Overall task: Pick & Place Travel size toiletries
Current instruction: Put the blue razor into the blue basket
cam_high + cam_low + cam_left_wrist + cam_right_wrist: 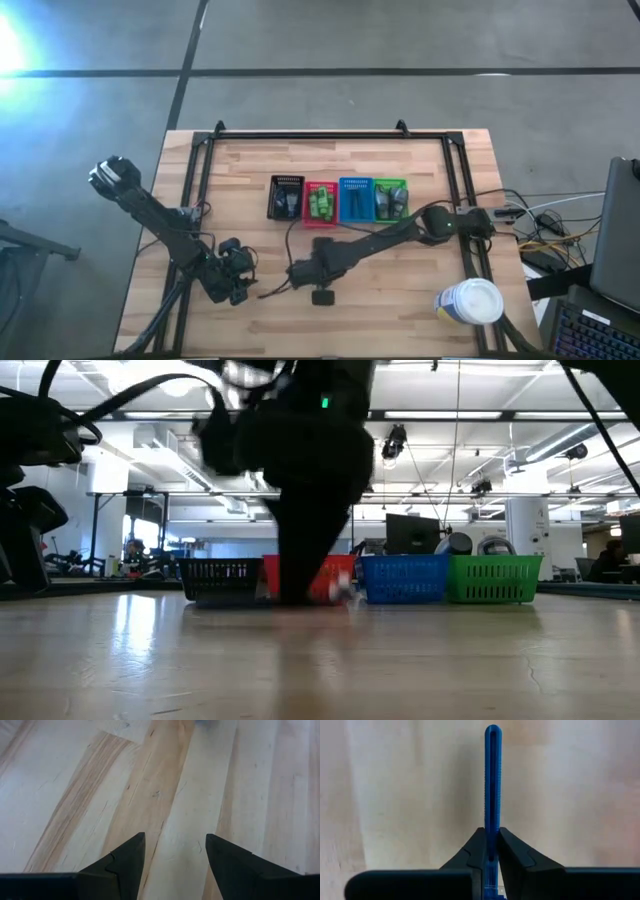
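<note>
My right gripper [492, 851] is shut on a thin blue razor [492, 780]. In the high view it sits low over the table's near middle [300, 272], in front of the baskets. The low view shows it as a dark mass [305, 560] before the red basket [335, 578]. My left gripper [175, 852] is open over bare wood near the table's left near part [235, 280], touching nothing. Green packets [320, 204] lie in the red basket, and more small items fill the blue basket [354, 199] and green basket [390, 198]. My right gripper pinches the razor's ribbed blue handle [492, 832] between its two fingers. The fingers lie along the handle, whose free end [493, 732] sticks out straight ahead past the fingertips. The razor's other end is hidden behind the fingers. Whether it rests on the table does not show.
Black [286, 197], red, blue and green mesh baskets stand in a row at the table's middle. A big white tub [470, 302] stands at the near right corner. A dark frame [330, 135] runs along the far edge. Bare wood lies along the near edge.
</note>
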